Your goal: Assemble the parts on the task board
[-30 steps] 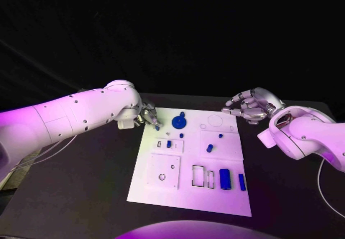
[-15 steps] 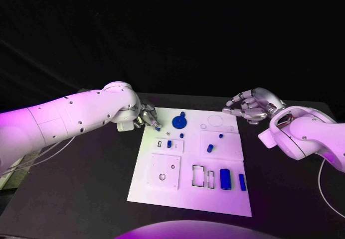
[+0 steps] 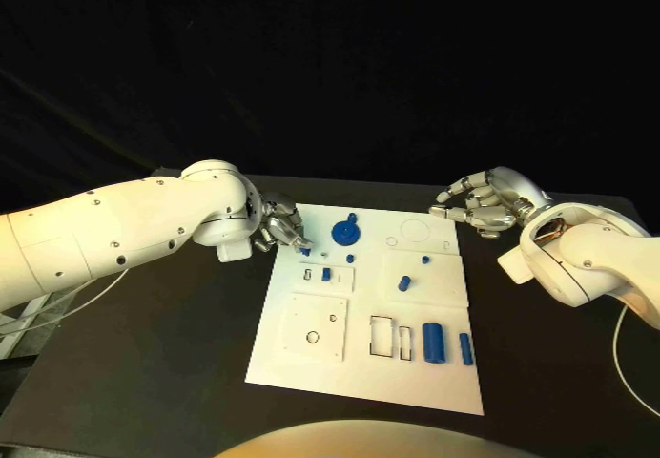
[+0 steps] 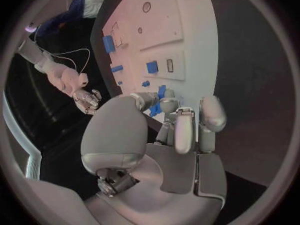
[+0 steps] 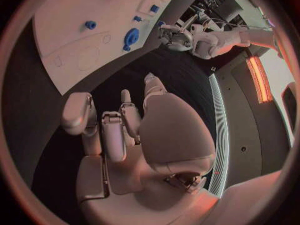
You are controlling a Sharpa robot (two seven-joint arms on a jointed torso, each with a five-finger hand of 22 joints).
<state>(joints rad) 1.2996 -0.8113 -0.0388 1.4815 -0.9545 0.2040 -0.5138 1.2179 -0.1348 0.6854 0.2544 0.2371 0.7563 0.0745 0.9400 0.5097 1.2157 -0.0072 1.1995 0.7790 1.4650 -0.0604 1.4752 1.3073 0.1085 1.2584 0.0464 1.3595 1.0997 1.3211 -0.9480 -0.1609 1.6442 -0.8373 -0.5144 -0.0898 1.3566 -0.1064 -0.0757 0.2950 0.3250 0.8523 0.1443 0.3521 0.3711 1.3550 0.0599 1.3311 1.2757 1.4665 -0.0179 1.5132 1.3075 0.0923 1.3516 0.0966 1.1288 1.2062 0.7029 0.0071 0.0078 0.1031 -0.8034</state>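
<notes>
The white task board (image 3: pixel 310 358) lies in the middle of the black table. My left hand (image 3: pixel 280 229) hovers over its far left corner and pinches a small blue part (image 3: pixel 304 251) at its fingertips; the left wrist view shows that part (image 4: pixel 161 91) beside the fingers (image 4: pixel 185 130). A blue round part with a knob (image 3: pixel 344 230) sits just right of that hand. My right hand (image 3: pixel 482 205) hangs off the board's far right corner, fingers loosely bent and apart, holding nothing. Several blue parts stand on the board, among them a large cylinder (image 3: pixel 432 342).
The board (image 4: pixel 187 30) has a square plate with a hole (image 3: pixel 314 327) and empty rectangular slots (image 3: pixel 380 337) near its front. Bare black table lies on both sides. In the right wrist view my left hand (image 5: pixel 174 37) is beyond the board (image 5: pixel 69 40).
My left hand has risen slightly with the small blue part at its fingertips. The right hand has stayed where it was.
</notes>
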